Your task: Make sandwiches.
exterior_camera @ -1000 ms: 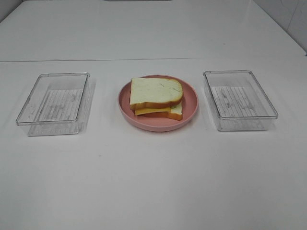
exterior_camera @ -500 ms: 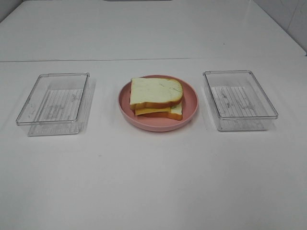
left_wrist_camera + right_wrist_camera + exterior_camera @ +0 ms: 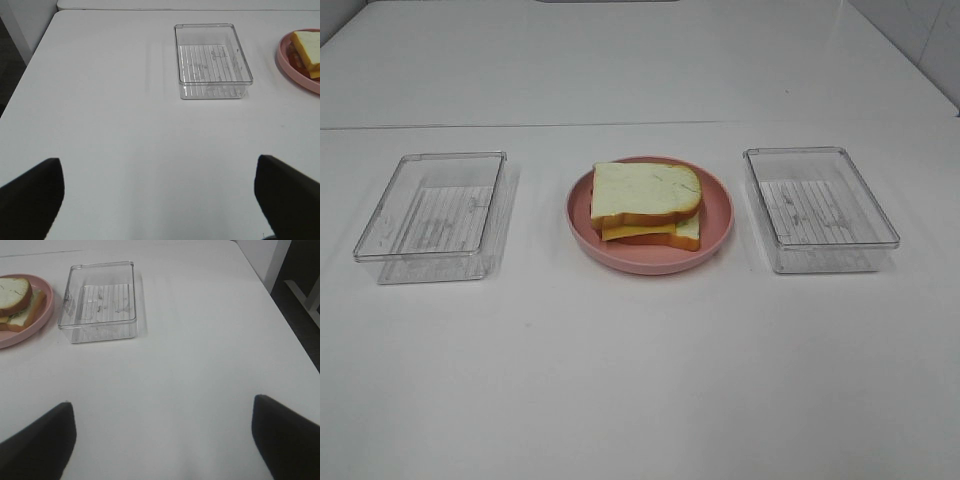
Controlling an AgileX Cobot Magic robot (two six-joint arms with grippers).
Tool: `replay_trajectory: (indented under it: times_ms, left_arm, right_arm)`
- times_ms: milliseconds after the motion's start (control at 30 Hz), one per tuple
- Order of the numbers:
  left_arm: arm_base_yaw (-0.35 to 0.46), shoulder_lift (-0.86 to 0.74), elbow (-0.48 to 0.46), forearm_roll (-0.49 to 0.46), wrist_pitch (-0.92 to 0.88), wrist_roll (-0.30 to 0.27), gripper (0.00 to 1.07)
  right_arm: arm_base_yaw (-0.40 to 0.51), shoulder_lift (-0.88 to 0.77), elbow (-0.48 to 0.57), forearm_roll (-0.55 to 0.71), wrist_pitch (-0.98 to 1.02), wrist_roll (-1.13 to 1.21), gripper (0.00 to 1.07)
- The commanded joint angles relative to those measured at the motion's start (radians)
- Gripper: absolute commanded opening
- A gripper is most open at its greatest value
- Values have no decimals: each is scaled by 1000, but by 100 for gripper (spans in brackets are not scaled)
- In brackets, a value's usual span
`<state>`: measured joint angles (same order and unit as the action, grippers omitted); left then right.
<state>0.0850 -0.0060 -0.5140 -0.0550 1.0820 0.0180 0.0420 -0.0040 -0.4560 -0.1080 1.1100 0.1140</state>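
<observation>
**Sandwich stacked on plate, both my grippers wide and empty**

The sandwiches (image 3: 646, 203) sit as one stack on the pink plate (image 3: 718, 225), mid-table (image 3: 640, 380), between two clear trays: left tray (image 3: 430, 215), right tray (image 3: 818, 207). My left gripper (image 3: 159, 195) hovers over bare table, jaws spread wide, holding nothing. My right gripper (image 3: 162, 437) likewise: wide apart, nothing held.

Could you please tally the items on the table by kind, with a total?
Clear plastic trays: 2, the left tray and the right tray, both with nothing in them
Pink plate: 1
Stacked sandwich: 1
Total: 4
</observation>
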Motion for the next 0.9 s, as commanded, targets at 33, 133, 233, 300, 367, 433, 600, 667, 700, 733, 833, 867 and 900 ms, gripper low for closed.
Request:
replay_trajectory:
  times_ms: [33, 133, 233, 300, 367, 433, 600, 667, 700, 733, 833, 867, 900]
  left_arm:
    - [4, -12, 0, -8, -6, 0, 98]
    - [4, -12, 0, -8, -6, 0, 98]
    - [4, -12, 0, -8, -6, 0, 98]
    - [4, -12, 0, -8, -6, 0, 98]
    - [4, -12, 0, -8, -6, 0, 98]
    - [4, -12, 0, -8, -6, 0, 98]
    - [4, -12, 0, -8, -6, 0, 98]
    - [4, -12, 0, -8, -6, 0, 98]
    - [4, -12, 0, -8, -6, 0, 98]
    - [4, -12, 0, -8, -6, 0, 98]
    - [4, -12, 0, -8, -6, 0, 98]
    - [4, -12, 0, -8, -6, 0, 98]
    - [4, -12, 0, -8, -6, 0, 98]
  right_arm:
    - [-1, -31, 3, 29, -10, -4, 89]
    - [0, -31, 3, 45, -10, -4, 89]
    - [0, -31, 3, 47, -10, -4, 89]
    - [0, -31, 3, 47, -10, -4, 89]
    - [0, -32, 3, 47, -10, -4, 89]
    - [0, -32, 3, 47, -10, -4, 89]
    - [0, -32, 3, 47, -10, -4, 89]
    - [0, -32, 3, 47, -10, -4, 89]
    - [0, -32, 3, 47, -10, -4, 89]
    - [0, -32, 3, 47, -10, -4, 89]
    - [0, -32, 3, 47, -10, -4, 89]
    - [0, -32, 3, 47, -10, -4, 89]
    - [0, -32, 3, 47, -10, -4, 89]
